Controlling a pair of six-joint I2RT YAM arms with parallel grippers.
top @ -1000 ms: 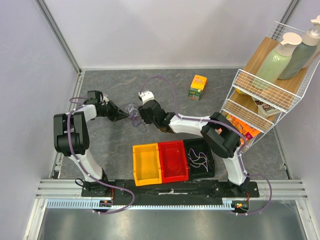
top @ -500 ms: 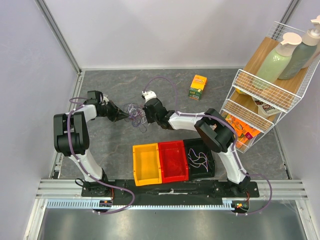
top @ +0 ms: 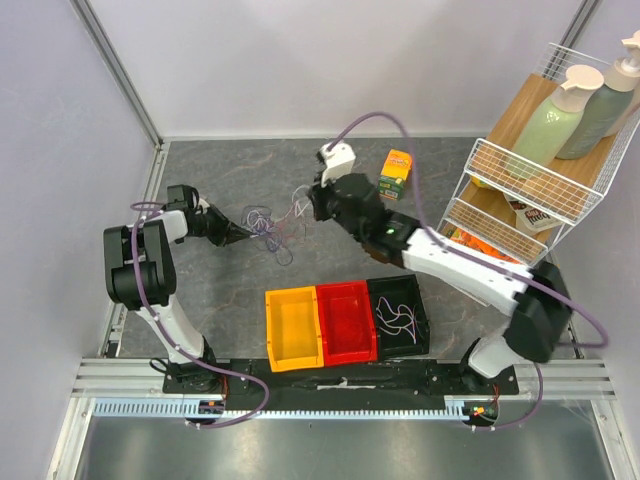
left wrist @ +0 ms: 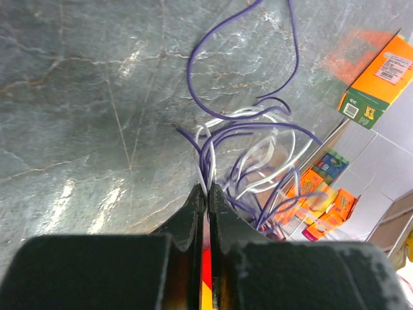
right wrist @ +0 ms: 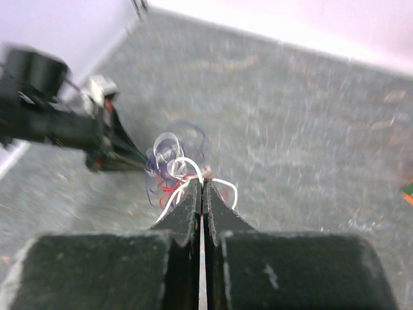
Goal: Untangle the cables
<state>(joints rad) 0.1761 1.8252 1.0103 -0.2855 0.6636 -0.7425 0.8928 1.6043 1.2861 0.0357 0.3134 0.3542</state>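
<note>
The bunch of thin purple, white and red cables is over the grey stone-look table, in the far half and closer to the left edge. It sits between the two claws. The left claw is squeezed tight on a few purple and white strands at the left side of the bunch.

A second ago the right claw was partly open and right up against the bunch. Now it is pinched shut on one thin white cable, and the right arm has swung away toward the far right corner. So the bunch is being pulled from both sides and looks a bit more spread out. That is good. I think the white cable may slide free soon.

One loose white and purple cable already lies in the black plastic bin at the near edge.
</note>
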